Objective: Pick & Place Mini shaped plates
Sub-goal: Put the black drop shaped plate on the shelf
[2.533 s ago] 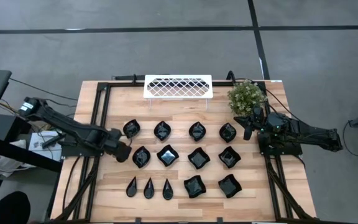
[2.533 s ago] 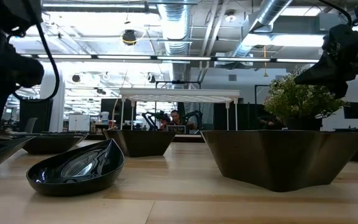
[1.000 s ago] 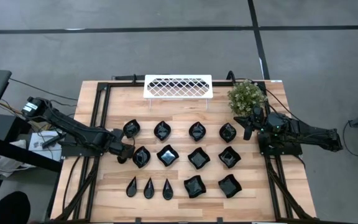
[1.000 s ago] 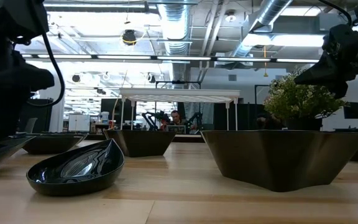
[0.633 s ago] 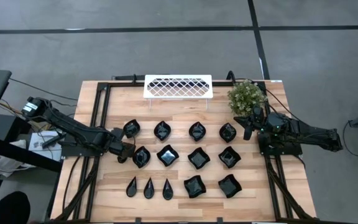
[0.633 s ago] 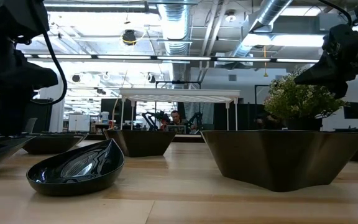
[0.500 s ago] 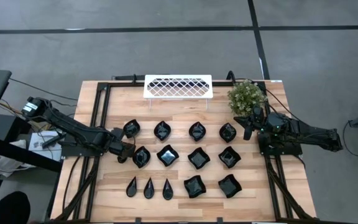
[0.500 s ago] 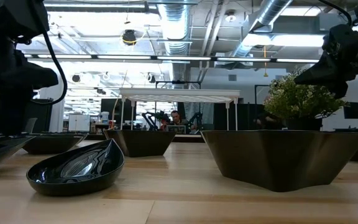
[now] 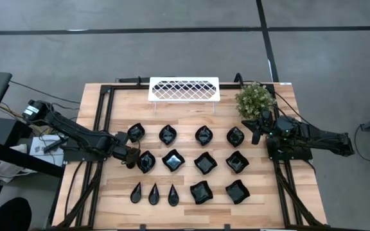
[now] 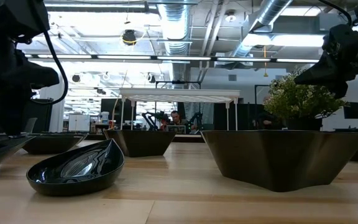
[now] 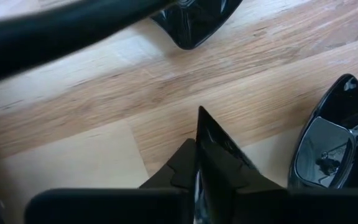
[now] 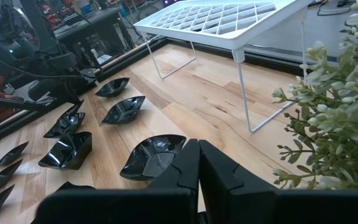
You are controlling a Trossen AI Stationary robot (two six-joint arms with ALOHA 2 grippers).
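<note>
So the light wooden slatted table (image 9: 185,112) has the small glossy black mini shaped plates (image 9: 203,136) laid out in three rough rows, with a white lattice wire rack (image 9: 184,88) standing at the far edge and a small green potted plant (image 9: 255,99) at the far right corner. The left arm comes in low from the left side, stretched out nearly flat over the table, and the left gripper (image 9: 132,156) sits right at the left rim of the leftmost glossy black rounded dish in the middle row (image 9: 146,161). So the dish lies just to the right of that gripper, basically in line with the arm's reach. In the left wrist view the two dark fingers (image 11: 213,162) are drawn in with a thin glossy edge standing up between them, which reads to me like they're pinched on a separate narrow teardrop dish, though I can't see how solid the grip is. That dish is narrow with a pointed tip, so my guess is the lift just needs to go up without bumping the neighbouring rounded dish (image 9: 173,160) just to its right. The right gripper (image 9: 257,128) is parked at the far right near the plant, fingers together and holding nothing, well away from this dish, so the left arm is clearly the one for it.
</note>
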